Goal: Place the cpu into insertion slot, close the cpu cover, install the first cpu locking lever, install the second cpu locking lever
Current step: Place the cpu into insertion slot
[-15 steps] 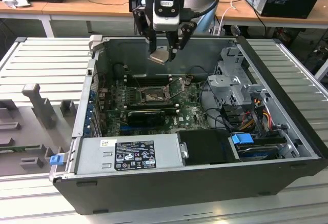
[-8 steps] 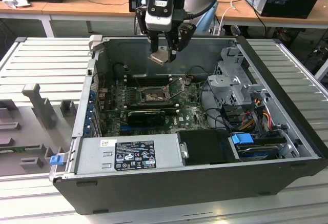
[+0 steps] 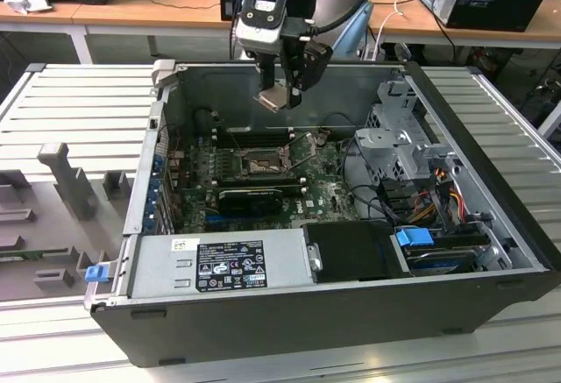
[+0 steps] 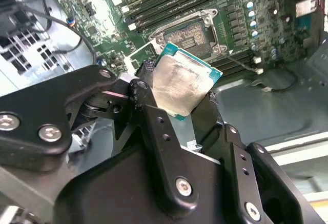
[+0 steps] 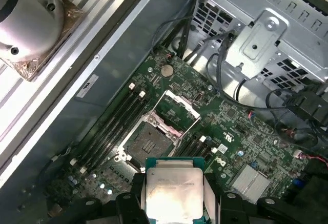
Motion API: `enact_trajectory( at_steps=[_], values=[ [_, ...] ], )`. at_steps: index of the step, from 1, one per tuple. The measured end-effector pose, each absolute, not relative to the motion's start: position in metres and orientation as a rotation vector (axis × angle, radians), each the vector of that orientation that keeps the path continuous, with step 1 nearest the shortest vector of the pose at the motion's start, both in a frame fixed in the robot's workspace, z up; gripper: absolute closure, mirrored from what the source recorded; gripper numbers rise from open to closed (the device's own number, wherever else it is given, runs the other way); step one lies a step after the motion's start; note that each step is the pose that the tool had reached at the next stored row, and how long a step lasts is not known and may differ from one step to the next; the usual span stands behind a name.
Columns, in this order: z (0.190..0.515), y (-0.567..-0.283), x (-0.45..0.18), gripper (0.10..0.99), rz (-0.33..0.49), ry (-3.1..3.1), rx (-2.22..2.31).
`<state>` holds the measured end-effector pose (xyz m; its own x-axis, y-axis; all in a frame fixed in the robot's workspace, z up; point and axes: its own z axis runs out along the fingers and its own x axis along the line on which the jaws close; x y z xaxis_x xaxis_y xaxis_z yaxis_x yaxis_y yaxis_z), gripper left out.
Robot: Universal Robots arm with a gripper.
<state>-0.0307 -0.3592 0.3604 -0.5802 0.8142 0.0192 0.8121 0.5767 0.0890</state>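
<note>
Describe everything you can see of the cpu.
The cpu is a small flat square chip: a pale silver, metal-looking face, smeared and dull, over a thin teal-green board edge. The pincer is shut on it, gripping two opposite edges. In the exterior view it hangs tilted in the air over the open computer case, well clear of the motherboard and the insertion slot, touching nothing else.

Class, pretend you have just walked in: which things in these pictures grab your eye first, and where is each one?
First comes the gripper hanging over the open computer case, shut on the cpu, whose pale face shows up close in both wrist views. Below it, on the green motherboard inside the case, the insertion slot lies uncovered with nothing in it yet.
</note>
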Motion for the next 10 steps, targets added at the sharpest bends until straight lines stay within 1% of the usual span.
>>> enact_trajectory(
  at_steps=[10],
  values=[
    [0.3585, -0.3592, -0.0307, 0.549, 0.133, 2.61, 1.685]
  ],
)
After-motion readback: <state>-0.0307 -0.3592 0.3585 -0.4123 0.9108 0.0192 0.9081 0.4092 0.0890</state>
